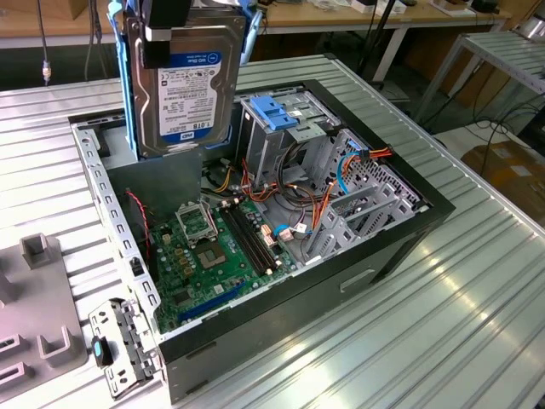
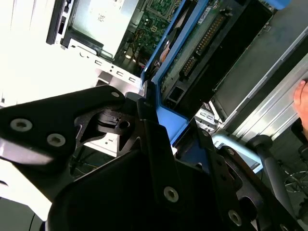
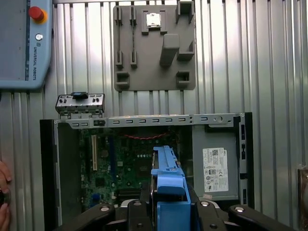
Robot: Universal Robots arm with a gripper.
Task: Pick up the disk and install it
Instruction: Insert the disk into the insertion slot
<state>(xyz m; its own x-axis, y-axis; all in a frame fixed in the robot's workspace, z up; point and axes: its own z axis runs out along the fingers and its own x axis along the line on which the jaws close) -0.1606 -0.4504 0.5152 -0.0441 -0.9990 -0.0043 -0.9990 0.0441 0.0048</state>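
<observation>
The disk hangs upright above the open computer case, its labelled face toward the exterior view and blue rails along its sides. My gripper is shut on the disk's upper end, at the top of the exterior view. In the first wrist view the disk shows edge-on with its blue rail, held between the black fingers over the motherboard. The second wrist view shows the disk's circuit-board underside and connector, with its blue rail clamped in the gripper.
A metal cage with a blue plastic top stands inside the case beside cables. The grey power-supply box fills one corner. A grey fixture plate, a small metal bracket and a teach pendant lie on the ribbed table. A hand rests beside the case.
</observation>
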